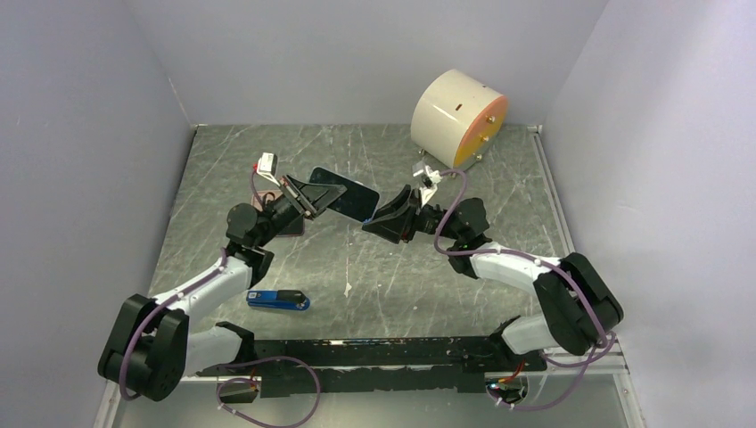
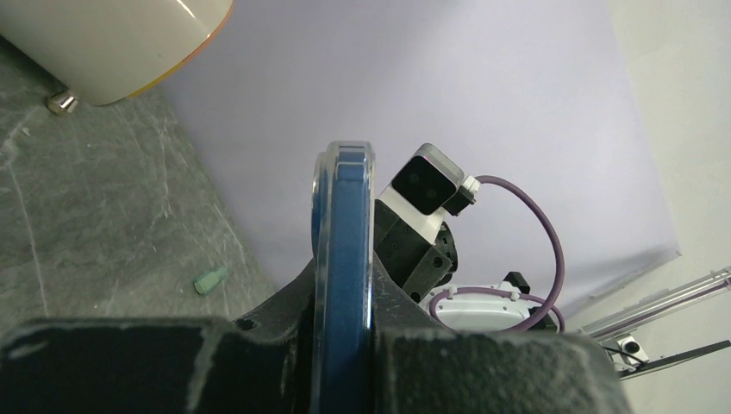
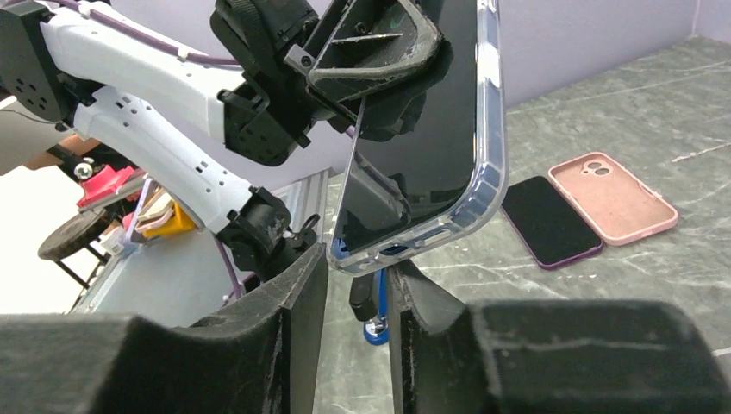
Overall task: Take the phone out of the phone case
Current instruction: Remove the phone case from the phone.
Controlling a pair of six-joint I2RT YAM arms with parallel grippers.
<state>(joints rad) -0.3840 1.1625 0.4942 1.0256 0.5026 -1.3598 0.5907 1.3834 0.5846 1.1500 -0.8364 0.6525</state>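
The phone point(image 1: 346, 198), in its clear case point(image 3: 488, 164), is clamped above the desk point(image 1: 401, 285) by the left gripper point(image 1: 312, 201). Its long axis is pointed at the right gripper point(image 1: 369, 224), whose jaws are seen narrowly apart at the free corner; a pinch cannot be confirmed.

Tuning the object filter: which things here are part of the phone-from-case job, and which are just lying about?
Job:
phone in its clear case
left gripper, clamped on it
right gripper, at its lower corner

Lying about:
pink case
dark phone beside it
blue tool
white drum
small green bit
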